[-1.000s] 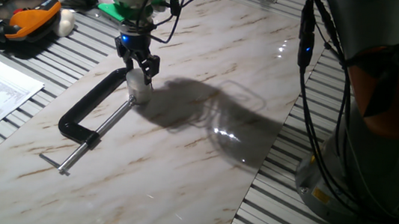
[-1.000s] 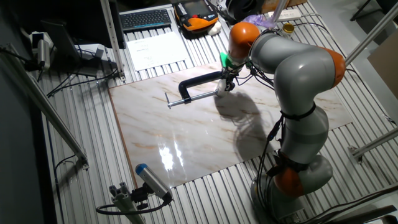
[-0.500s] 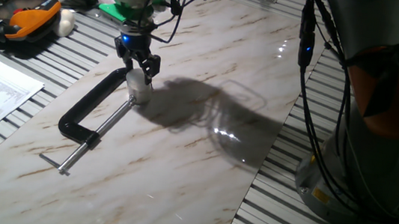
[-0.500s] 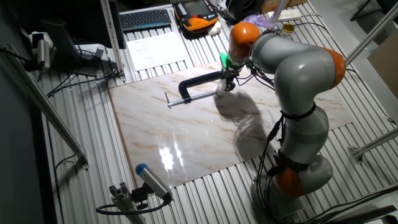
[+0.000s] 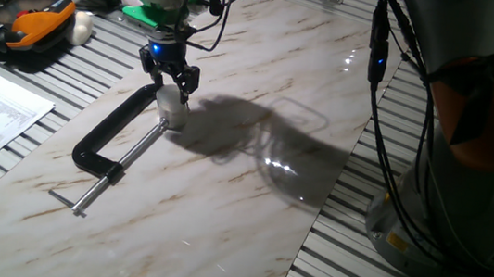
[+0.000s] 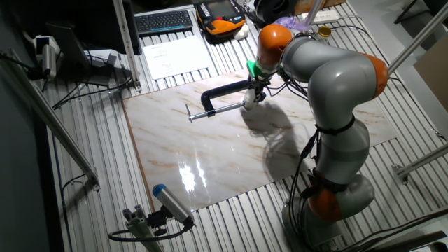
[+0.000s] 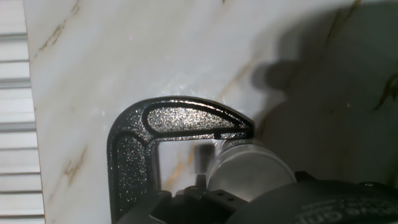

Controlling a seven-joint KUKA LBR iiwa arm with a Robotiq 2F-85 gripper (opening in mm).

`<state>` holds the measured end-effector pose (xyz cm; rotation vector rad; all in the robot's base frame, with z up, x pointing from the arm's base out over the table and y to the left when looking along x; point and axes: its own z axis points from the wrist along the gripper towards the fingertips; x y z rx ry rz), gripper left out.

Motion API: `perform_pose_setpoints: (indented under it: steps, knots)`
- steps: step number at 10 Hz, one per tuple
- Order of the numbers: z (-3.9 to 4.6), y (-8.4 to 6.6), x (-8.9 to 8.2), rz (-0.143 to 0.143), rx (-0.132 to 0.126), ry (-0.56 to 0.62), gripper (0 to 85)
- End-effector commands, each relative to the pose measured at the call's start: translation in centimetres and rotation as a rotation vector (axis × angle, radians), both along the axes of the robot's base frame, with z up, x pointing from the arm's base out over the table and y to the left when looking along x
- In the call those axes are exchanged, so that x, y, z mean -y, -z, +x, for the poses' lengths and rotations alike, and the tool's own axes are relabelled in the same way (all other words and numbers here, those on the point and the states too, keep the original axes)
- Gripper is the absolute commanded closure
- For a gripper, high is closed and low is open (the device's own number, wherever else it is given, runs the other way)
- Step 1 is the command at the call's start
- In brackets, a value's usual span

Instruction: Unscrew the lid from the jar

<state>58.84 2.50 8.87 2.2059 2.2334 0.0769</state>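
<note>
One small jar [image 5: 171, 114] sat clamped in the black C-clamp [image 5: 107, 137] on the marble slab [image 5: 249, 204], toward the slab's far edge, on the side nearest the orange case [image 5: 31, 25]. My claw [image 5: 171, 90] hung directly over it, fingers pointing down onto the white lid [image 5: 171, 101]. From the fixed views my two fingers appeared to straddle the lid and press on its sides, so I judged that I was clamped on the lid, though the contact itself was too small to see plainly. In the hand view the lid [image 7: 249, 176] showed as a pale round top just beside the clamp's jaw [image 7: 186, 124], partly hidden under my own body.

As for progress, the lid looked seated flat on the jar, with no gap that I could make out between them. I took it that the unscrewing was at best under way and not finished: turning remained, and then lifting the lid clear. The clamp looked set to keep the jar from spinning with me.
</note>
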Motion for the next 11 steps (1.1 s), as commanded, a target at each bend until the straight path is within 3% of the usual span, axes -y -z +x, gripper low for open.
perform_pose_setpoints:
  steps: [1, 5, 11]
  knots:
    - [0.00, -0.01, 0.00, -0.002, -0.002, -0.012, 34.0]
    - [0.03, -0.09, 0.02, -0.014, -0.012, -0.052, 34.0]
    - [0.03, -0.07, 0.02, -0.011, -0.007, -0.120, 34.0]
